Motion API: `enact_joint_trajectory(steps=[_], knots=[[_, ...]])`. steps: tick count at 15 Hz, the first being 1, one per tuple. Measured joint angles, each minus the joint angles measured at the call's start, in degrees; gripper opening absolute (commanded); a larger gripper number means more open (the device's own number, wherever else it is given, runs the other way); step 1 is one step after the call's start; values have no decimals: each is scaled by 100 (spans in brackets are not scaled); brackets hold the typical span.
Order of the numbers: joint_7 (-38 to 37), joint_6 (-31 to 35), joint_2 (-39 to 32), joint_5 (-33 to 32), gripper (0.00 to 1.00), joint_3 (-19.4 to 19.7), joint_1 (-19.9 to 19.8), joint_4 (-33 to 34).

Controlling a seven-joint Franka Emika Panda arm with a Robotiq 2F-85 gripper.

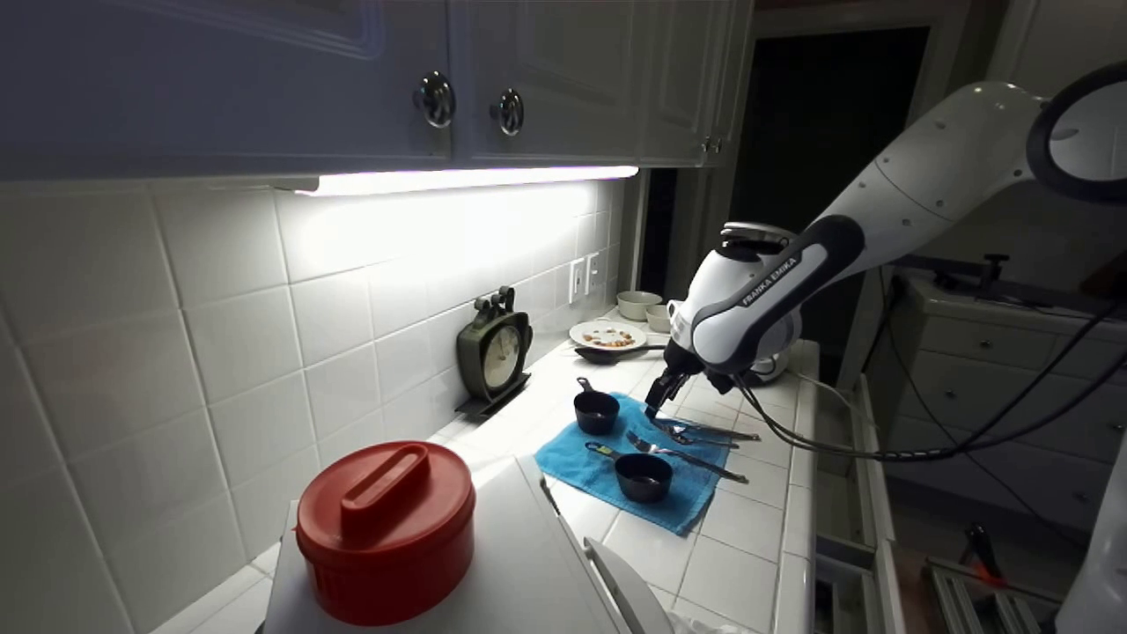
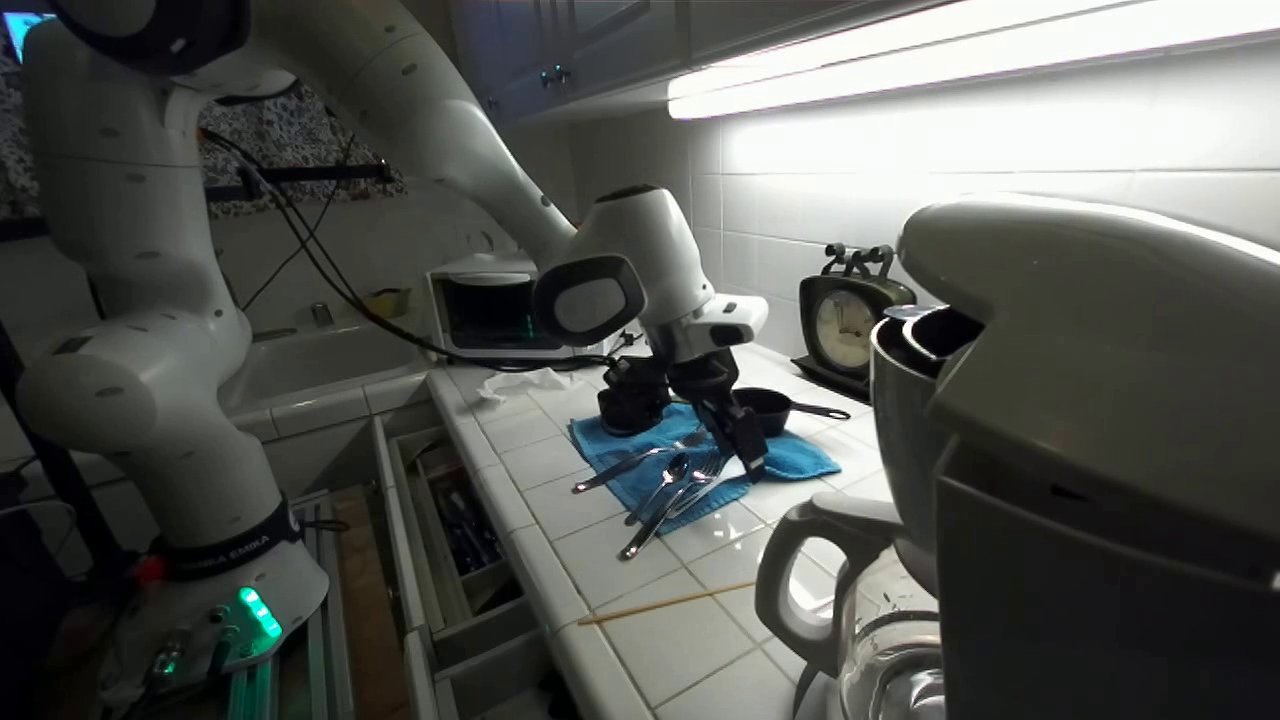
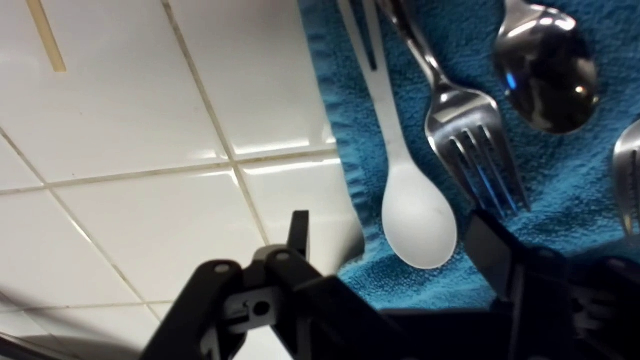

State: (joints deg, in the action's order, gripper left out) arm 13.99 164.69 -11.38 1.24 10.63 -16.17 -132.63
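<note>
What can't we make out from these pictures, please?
Wrist view: white spoon, handle end cut off by the top edge.
Wrist view: blue towel, partly hidden by the gripper.
Both exterior views: dial, markings too small.
In an exterior view: brown bits, too small to identify.

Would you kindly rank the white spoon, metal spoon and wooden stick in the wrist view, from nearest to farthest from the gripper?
1. White spoon: bowl framed by the open gripper.
2. Metal spoon: on the towel, upper right.
3. Wooden stick: on the tiles, upper left.
</note>
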Motion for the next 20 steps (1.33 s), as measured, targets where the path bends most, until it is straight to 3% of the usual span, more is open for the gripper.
enact_joint_trajectory(steps=[6, 7, 10, 17, 20], knots=[[0, 129, -57, 54, 76, -76, -50, 0], [0, 134, -58, 85, 67, -96, -59, 0], [0, 135, -58, 176, 56, -146, -77, 0], [-1, 135, -72, 315, 56, -205, -79, 0], [-4, 135, -96, 324, 47, -217, -80, 1]])
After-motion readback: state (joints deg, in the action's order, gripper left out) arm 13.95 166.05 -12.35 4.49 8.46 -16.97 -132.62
